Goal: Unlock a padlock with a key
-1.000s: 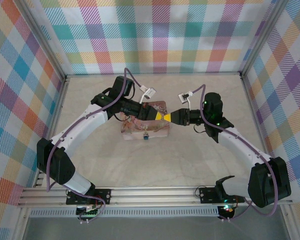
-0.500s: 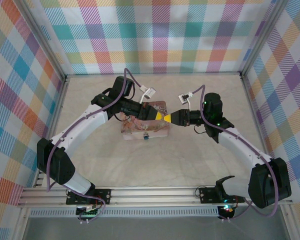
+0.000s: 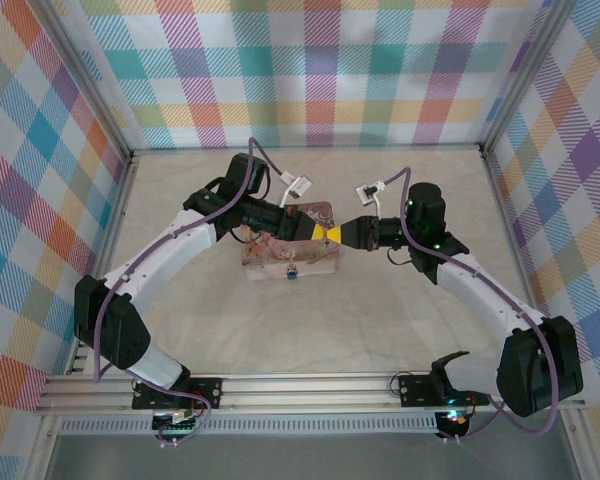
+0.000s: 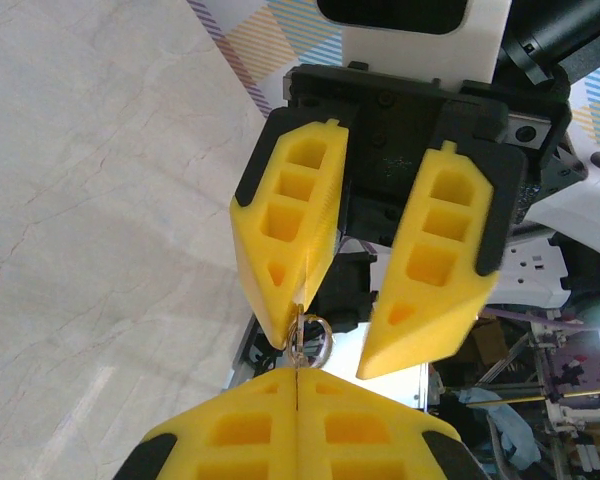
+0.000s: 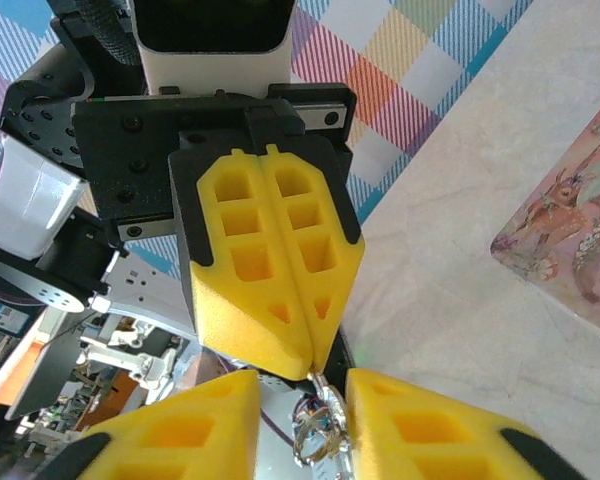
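Where the two arms meet above the table point(image 3: 380, 330), the left gripper point(image 4: 295, 378) and the right gripper point(image 5: 302, 390) are seen tip to tip over the right end of the tin point(image 3: 280, 255). The left jaws are pressed together, and the key point(image 4: 297, 356), a thin metal sliver, is pinched at the seam between their tips, with its ring point(image 4: 314, 334) standing just clear of them. The right jaws are spread, with an open gap left between the yellow fingers point(image 4: 440, 250). In the left wrist view, the ring is seen against the tip of one right finger, while the other finger is held well apart from it. Whether that finger is truly touching the ring cannot be told. In the right wrist view, the ring is seen between the right fingers, just below the closed left tips. The padlock point(image 3: 292, 270) is seen in the top view as a tiny dark and bluish thing at the near edge of the tin, apart from both grippers. Whether it is lying on the tin or just beside it cannot be told.
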Controlling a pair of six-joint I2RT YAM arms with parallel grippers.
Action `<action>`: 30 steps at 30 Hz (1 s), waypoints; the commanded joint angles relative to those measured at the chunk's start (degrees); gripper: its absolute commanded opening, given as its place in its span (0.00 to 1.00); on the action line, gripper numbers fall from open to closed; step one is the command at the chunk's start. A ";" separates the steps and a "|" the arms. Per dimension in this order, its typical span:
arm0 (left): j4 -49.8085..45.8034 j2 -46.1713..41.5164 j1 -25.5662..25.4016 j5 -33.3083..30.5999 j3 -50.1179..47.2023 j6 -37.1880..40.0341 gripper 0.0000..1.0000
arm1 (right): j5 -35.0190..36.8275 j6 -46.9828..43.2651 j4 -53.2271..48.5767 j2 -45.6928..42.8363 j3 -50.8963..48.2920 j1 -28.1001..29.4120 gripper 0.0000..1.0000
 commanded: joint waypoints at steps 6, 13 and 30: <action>1.06 -1.50 0.68 1.06 -0.45 0.05 0.00 | -0.34 -3.89 -3.05 -1.52 1.49 0.29 0.14; 0.58 -1.76 0.81 1.48 -0.16 0.55 0.00 | -0.92 -5.85 -4.73 -2.31 1.82 0.30 0.00; 5.95 -4.66 1.69 -4.72 -0.82 -3.23 0.35 | 6.48 -5.20 -4.72 -6.23 0.11 -0.65 0.00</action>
